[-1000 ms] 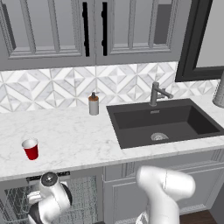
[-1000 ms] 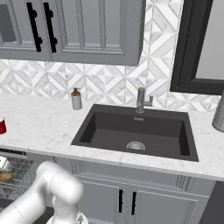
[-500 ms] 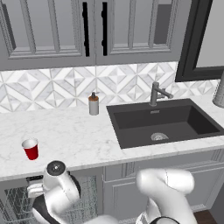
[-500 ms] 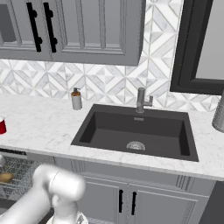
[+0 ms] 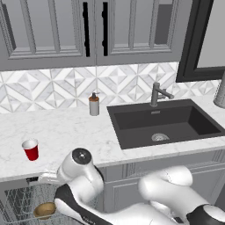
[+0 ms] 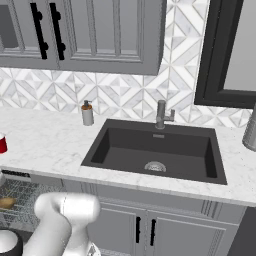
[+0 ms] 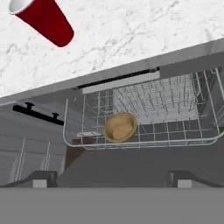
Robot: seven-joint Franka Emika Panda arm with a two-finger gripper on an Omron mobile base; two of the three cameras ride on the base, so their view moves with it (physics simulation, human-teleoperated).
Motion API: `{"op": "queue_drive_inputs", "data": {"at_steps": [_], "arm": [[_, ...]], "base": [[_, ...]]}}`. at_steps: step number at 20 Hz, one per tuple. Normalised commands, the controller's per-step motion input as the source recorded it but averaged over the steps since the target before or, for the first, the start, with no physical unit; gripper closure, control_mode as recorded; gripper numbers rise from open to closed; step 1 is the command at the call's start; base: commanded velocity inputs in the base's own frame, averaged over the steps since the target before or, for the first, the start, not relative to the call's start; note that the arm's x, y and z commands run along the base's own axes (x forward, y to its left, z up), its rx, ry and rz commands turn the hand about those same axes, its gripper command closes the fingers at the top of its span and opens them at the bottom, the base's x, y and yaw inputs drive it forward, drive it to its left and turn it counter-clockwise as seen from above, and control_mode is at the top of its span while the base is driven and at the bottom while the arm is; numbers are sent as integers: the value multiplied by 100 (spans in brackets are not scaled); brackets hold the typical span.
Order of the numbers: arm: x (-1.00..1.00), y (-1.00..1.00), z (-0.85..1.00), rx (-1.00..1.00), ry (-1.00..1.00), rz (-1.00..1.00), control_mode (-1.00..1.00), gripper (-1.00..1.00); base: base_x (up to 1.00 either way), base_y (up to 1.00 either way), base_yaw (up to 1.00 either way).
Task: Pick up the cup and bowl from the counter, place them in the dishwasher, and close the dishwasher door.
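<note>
Bowl is sitting in the dishwasher rack, gripper spread apart and empty, so next I'd guess it goes for the red cup up at 11 o'clock on the counter.

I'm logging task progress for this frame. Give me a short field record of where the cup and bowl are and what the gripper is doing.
cup: upright on the counter, not yet picked up
bowl: lying in the dishwasher wire rack
dishwasher state: open, rack pulled out
gripper: open, empty, above the rack
remaining: cup, then close the door
</note>
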Motion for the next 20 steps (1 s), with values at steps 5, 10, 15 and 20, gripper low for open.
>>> {"op": "queue_drive_inputs", "data": {"at_steps": [5,10,15,20], "arm": [[0,-7,100,10,2,-23,-100,-100],[7,0,96,5,9,-22,-100,-100],[19,-3,85,4,21,-6,-100,-100],[66,-28,19,4,24,1,-100,-100]], "base": [[0,0,0],[0,0,0],[0,0,0],[0,0,0]]}}
